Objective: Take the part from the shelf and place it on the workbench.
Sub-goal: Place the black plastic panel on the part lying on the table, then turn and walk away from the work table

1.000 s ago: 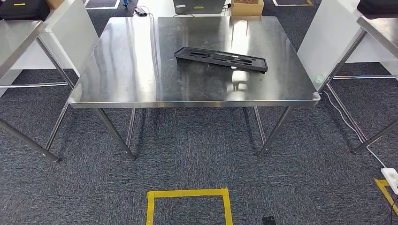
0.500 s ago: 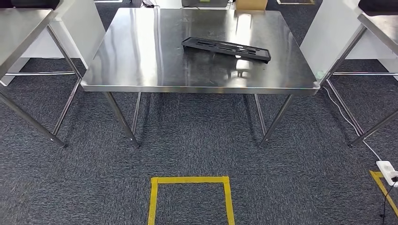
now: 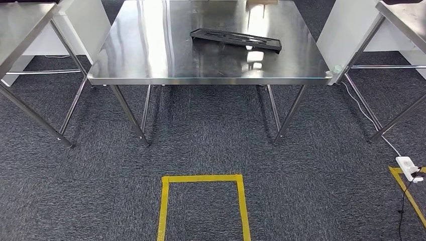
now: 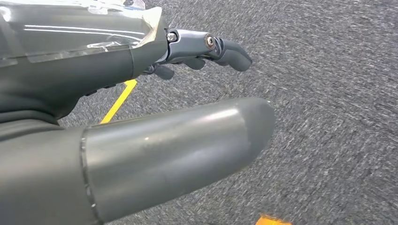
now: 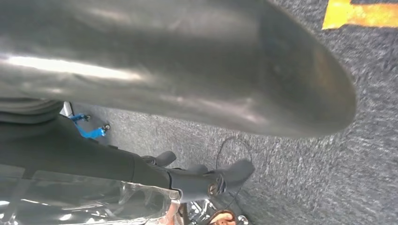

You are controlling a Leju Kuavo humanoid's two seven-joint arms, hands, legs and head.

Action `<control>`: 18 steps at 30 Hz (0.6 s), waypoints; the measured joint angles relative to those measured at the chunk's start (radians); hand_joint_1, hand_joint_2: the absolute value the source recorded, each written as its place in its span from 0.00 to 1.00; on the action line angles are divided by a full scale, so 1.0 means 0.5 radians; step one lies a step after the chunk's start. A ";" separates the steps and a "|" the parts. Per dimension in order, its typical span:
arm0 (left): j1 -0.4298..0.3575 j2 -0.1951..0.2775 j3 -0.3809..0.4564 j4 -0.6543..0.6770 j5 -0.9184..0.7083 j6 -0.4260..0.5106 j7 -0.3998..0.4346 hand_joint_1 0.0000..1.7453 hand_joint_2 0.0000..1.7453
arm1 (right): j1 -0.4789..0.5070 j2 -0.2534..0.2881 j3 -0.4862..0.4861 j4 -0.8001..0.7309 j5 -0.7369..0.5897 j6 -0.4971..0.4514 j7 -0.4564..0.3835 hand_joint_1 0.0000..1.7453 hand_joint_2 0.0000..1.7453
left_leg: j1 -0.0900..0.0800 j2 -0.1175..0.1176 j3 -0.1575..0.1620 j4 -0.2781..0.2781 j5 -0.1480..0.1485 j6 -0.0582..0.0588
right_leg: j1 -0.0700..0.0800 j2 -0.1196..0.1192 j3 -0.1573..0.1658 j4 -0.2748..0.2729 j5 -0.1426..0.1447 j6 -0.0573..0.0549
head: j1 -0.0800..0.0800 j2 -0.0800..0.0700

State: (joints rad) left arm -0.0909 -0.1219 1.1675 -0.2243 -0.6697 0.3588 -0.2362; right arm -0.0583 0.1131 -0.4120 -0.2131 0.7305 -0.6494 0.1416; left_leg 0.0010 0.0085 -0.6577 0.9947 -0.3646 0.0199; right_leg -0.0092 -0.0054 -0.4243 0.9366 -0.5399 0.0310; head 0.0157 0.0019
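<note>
Part (image 3: 235,39): long flat black plastic tray w/ cut-out slots, lying on the workbench (image 3: 150,60), far-right of centre, slightly angled, far end of it raised a bit. Workbench is shiny steel on angled legs. More steel tables at left (image 3: 20,25) & right (image 3: 402,20), white panels beside them. Yellow tape square (image 3: 203,201) on grey carpet, near side. Power strip (image 3: 408,168) + cable at right. Left hand (image 4: 187,51) over carpet, released, fingers apart, nothing held. Right hand (image 5: 197,178) likewise loose & empty.
</note>
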 joint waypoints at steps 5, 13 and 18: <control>0.008 -0.004 0.000 0.001 -0.010 0.003 0.006 0.00 0.00 | 0.002 -0.004 -0.002 0.004 -0.005 -0.017 -0.008 0.00 0.00 | 0.019 -0.012 -0.115 0.511 -0.401 -0.042 | -0.008 -0.021 -0.104 0.031 0.082 -0.070 | -0.007 0.000; 0.002 -0.007 0.002 0.001 -0.007 0.018 0.006 0.00 0.00 | -0.003 -0.005 -0.002 0.005 0.012 -0.019 -0.018 0.00 0.00 | 0.014 -0.025 0.298 0.057 -0.315 -0.026 | -0.002 -0.023 -0.280 0.151 0.156 0.008 | -0.006 0.000; -0.004 -0.022 0.015 0.000 -0.003 0.049 0.007 0.00 0.00 | -0.006 -0.022 -0.002 0.008 0.030 -0.016 -0.047 0.00 0.00 | 0.017 -0.008 0.196 0.019 -0.219 0.067 | 0.000 -0.006 -0.397 0.380 -0.045 0.004 | 0.006 0.000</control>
State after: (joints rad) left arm -0.0928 -0.1328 1.1750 -0.2241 -0.6710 0.3832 -0.2325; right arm -0.0612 0.1021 -0.4128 -0.2090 0.7456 -0.6573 0.1181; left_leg 0.0093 0.0046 -0.5598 1.0041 -0.4742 0.0534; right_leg -0.0090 -0.0085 -0.6227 1.1267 -0.5624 0.0330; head 0.0187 0.0019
